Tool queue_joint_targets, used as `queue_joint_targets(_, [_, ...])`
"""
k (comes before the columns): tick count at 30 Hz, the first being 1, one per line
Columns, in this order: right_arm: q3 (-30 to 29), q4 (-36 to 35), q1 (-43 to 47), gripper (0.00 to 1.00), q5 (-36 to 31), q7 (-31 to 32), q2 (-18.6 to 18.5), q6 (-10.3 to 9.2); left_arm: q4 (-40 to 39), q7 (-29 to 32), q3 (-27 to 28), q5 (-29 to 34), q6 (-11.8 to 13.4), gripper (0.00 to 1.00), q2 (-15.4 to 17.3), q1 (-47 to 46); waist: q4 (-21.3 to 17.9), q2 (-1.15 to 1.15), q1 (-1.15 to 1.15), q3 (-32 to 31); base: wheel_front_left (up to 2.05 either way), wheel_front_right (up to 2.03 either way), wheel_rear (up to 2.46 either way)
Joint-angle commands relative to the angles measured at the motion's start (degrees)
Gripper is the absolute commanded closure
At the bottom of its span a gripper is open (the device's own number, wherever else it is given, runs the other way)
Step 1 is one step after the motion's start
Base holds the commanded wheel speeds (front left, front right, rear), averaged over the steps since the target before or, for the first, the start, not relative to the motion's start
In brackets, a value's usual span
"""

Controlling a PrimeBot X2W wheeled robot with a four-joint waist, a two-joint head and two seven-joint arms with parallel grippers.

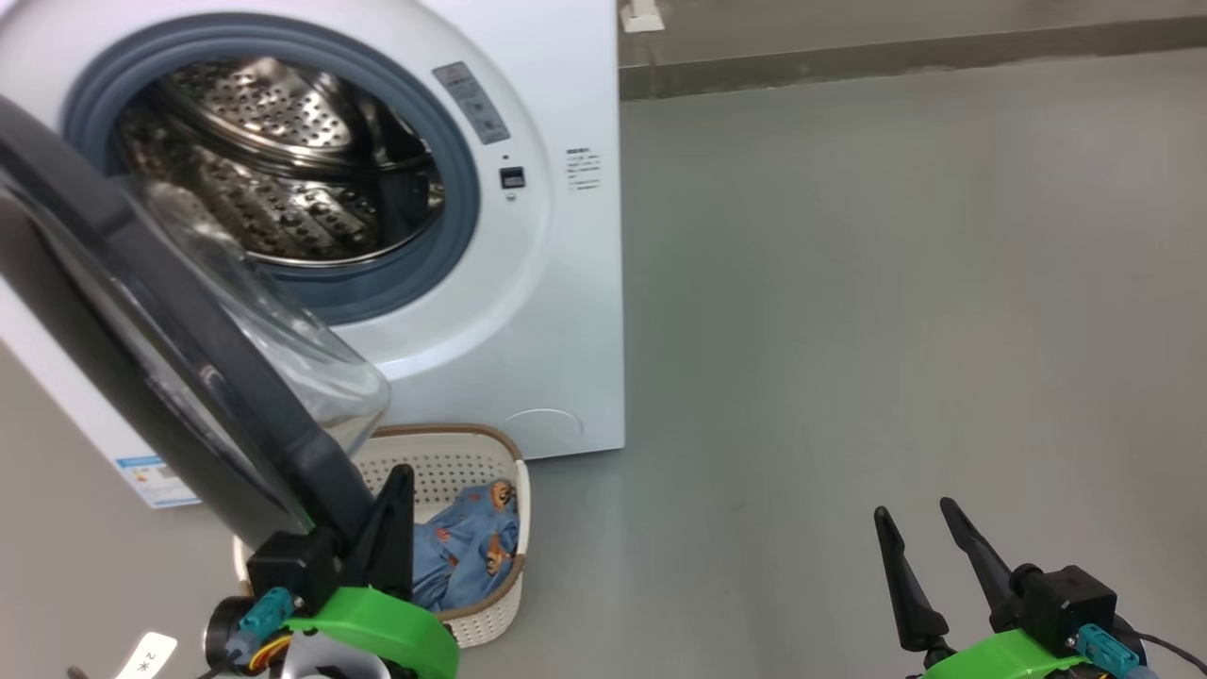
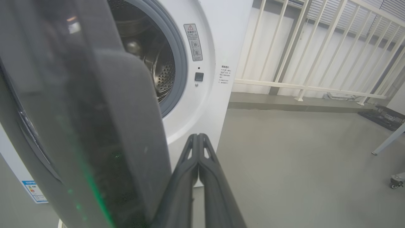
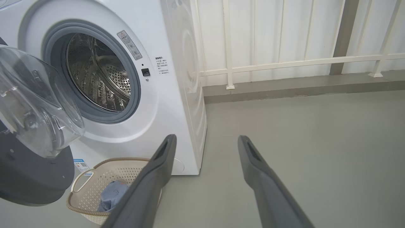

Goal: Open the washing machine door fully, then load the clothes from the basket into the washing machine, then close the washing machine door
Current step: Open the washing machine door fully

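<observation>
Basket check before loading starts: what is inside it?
Light-blue clothes printed with orange-brown animals lie in the basket. The door and the left gripper cover much of its left side, so anything lying there cannot be seen.

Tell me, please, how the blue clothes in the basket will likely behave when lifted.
The clothes lie crumpled in soft folds, so they would probably hang limp and drape. The fabric looks thin, so likely light. Trailing ends might catch on the basket rim.
</observation>
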Motion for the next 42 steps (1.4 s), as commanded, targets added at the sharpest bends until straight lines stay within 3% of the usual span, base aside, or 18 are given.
queue_joint_targets(1, [1.7,-1.2,-2.0,0.00,0.2,-0.7,-0.1,0.16,-0.9,-0.4,2.5,0.2,0.1,1.00,1.1,-1.4,0.9,0.00,0.00,-0.2,0.00,0.00,0.00])
queue_joint_targets(29, [3.8,-0.7,-0.6,0.00,2.1,-0.7,-0.1,0.16,0.1,-0.4,5.5,2.0,-0.4,1.00,1.1,1.9,16.4,0.00,0.00,-2.4,0.00,0.00,0.00])
queue_joint_targets(42, [4.7,-0.5,-0.5,0.00,2.4,-0.7,-0.1,0.16,-0.6,-0.4,11.5,4.0,-0.9,1.00,1.1,2.9,18.4,0.00,0.00,-1.9,0.00,0.00,0.00])
